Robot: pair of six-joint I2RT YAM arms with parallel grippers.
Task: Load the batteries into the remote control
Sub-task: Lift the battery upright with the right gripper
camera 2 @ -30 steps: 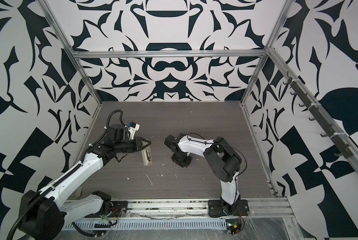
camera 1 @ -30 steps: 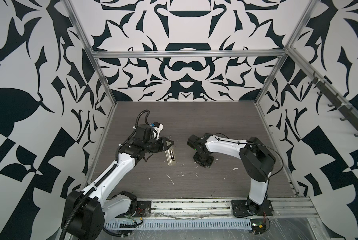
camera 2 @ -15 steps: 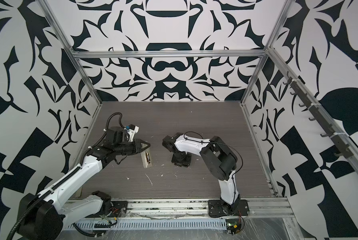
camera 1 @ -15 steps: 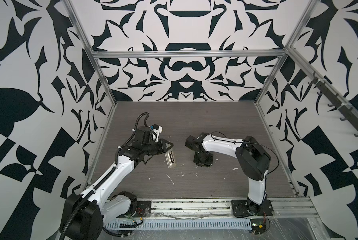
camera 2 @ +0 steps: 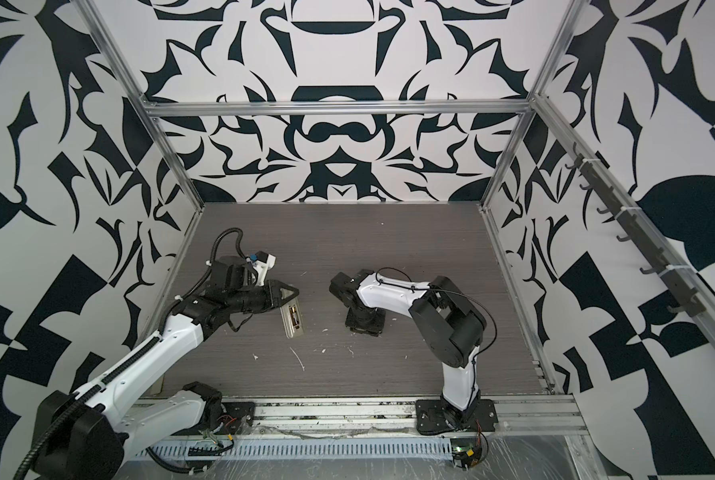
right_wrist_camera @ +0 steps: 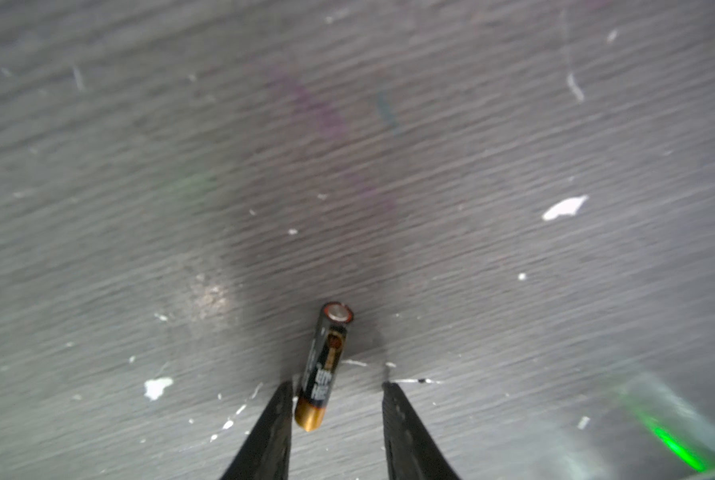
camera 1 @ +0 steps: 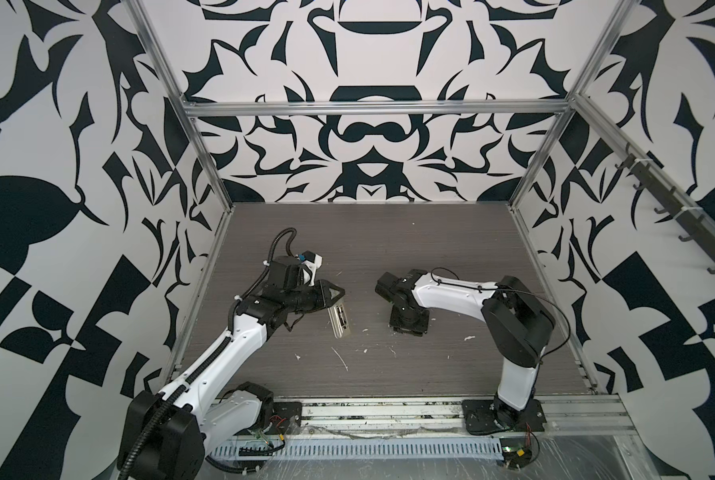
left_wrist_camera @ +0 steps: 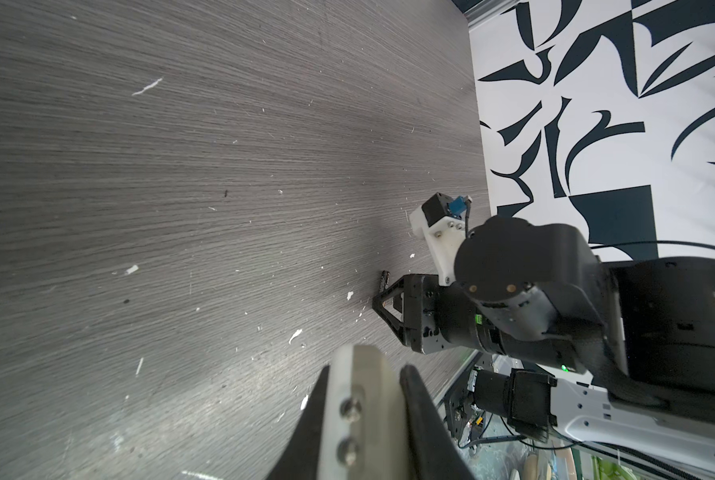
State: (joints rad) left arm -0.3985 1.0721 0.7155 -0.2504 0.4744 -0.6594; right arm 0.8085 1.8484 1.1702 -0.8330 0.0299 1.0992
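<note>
The desk [camera 1: 389, 249], dark grey with a fine wood grain, fills the lower middle of both top views. White flecks [camera 1: 341, 358] are scattered across its near half. In the right wrist view a battery [right_wrist_camera: 326, 365] lies on it, low and centre in the frame.

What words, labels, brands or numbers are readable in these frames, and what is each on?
Loose battery: white lettering on its dark wrap, too blurred to read.
Seated battery in the remote control: markings too small to read.
Right arm housing: faint print, too small to read.
Nothing is legible.
</note>
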